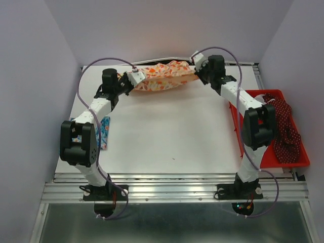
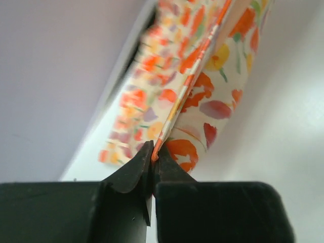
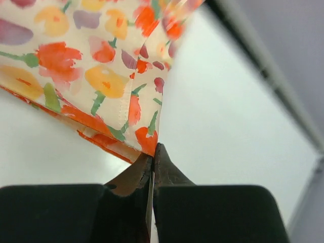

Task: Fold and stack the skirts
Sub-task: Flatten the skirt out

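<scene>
The cream-white skirt with orange flowers (image 1: 164, 77) hangs stretched between both grippers at the far edge of the table. My left gripper (image 1: 143, 77) is shut on its left end; the left wrist view shows the jaws (image 2: 153, 152) pinching the skirt's (image 2: 212, 76) orange hem. My right gripper (image 1: 195, 68) is shut on the right end, its tips (image 3: 153, 147) closed on a corner of the skirt (image 3: 91, 61). The blue flowered skirt (image 1: 104, 132) lies folded at the table's left edge, partly hidden by the left arm. The dark red dotted skirt (image 1: 283, 126) lies crumpled in the tray.
A red tray (image 1: 268, 163) sits at the table's right side beside the right arm. Grey walls close in the table on the left, back and right. A metal rail runs along the near edge by the arm bases.
</scene>
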{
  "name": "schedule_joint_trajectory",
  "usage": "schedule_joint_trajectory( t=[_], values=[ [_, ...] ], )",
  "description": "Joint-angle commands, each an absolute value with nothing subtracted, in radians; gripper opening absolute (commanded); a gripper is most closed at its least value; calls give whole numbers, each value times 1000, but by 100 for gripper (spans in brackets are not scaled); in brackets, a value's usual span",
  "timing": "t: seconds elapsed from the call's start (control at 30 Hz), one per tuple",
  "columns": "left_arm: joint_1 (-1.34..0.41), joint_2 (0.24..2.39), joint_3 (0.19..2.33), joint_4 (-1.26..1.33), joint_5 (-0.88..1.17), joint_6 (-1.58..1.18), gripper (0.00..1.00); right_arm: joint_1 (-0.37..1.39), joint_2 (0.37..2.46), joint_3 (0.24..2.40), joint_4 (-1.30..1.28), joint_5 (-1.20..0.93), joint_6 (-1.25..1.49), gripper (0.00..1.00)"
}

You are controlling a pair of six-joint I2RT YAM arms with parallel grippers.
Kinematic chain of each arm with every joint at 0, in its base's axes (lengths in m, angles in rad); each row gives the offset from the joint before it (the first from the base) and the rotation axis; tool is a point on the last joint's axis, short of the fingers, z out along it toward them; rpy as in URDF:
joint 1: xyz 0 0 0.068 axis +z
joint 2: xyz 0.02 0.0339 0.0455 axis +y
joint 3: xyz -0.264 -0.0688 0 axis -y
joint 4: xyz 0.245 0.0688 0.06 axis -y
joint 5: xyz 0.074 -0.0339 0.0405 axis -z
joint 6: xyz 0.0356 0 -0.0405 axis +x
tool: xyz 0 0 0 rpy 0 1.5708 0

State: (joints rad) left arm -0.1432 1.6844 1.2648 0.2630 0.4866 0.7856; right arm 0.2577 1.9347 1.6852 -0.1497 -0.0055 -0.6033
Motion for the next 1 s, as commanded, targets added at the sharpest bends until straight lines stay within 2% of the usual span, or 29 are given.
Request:
schedule_joint_trajectory(
  t=[0.0, 0.1, 0.13, 0.17, 0.23, 0.27, 0.3, 0.33, 0.37, 0.4, 0.43, 0.5, 0.57, 0.6, 0.63, 0.67, 0.7, 0.8, 0.93, 0.97],
  values=[
    [-84, 1482, 1020, 99, 563, 1044, 13, 179, 1847, 1487, -348, 51, -667, 1],
    [-97, 1366, 931, -115, 645, 1186, 17, 179, 1793, 1404, -499, -27, -701, 1],
    [-100, 1320, 914, -249, 663, 1265, 22, 190, 1767, 1387, -533, -59, -716, 1],
    [-103, 1296, 914, -250, 679, 1299, 26, 199, 1755, 1370, -558, -80, -736, 1],
    [-113, 1219, 888, -400, 713, 1339, 38, 209, 1740, 1364, -693, -171, -779, 24],
    [-117, 1197, 881, -496, 733, 1379, 74, 209, 1724, 1371, -794, -213, -799, 44],
    [-121, 1172, 879, -536, 741, 1393, 89, 209, 1718, 1384, -833, -251, -804, 59],
    [-121, 1128, 880, -573, 745, 1396, 95, 209, 1712, 1413, -865, -312, -811, 79],
    [-121, 1109, 891, -636, 753, 1394, 99, 209, 1697, 1431, -927, -339, -816, 92],
    [-121, 1094, 897, -659, 753, 1388, 99, 209, 1691, 1452, -955, -363, -815, 98],
    [-121, 1068, 903, -672, 753, 1372, 99, 209, 1686, 1509, -985, -421, -815, 100],
    [-123, 1057, 920, -652, 758, 1278, 97, 209, 1684, 1564, -1051, -484, -804, 99],
    [-141, 1081, 936, -630, 767, 1209, 89, 209, 1686, 1597, -1033, -509, -743, 94],
    [-162, 1100, 948, -558, 729, 1145, 84, 209, 1690, 1592, -959, -488, -717, 88],
    [-190, 1121, 954, -519, 700, 1015, 80, 209, 1719, 1591, -919, -457, -681, 75],
    [-251, 1179, 965, -491, 672, 984, 71, 209, 1741, 1594, -890, -398, -658, 69],
    [-288, 1216, 989, -479, 605, 957, 68, 209, 1770, 1601, -832, -362, -637, 60],
    [-421, 1357, 1035, -434, 493, 819, 65, 196, 1931, 1701, -824, -270, -572, 50],
    [-520, 1503, 1077, -377, 401, 732, 61, 196, 2084, 1795, -813, -212, -503, 45],
    [-532, 1561, 1098, -371, 388, 729, 57, 196, 2126, 1807, -808, -189, -494, 45]
  ],
)
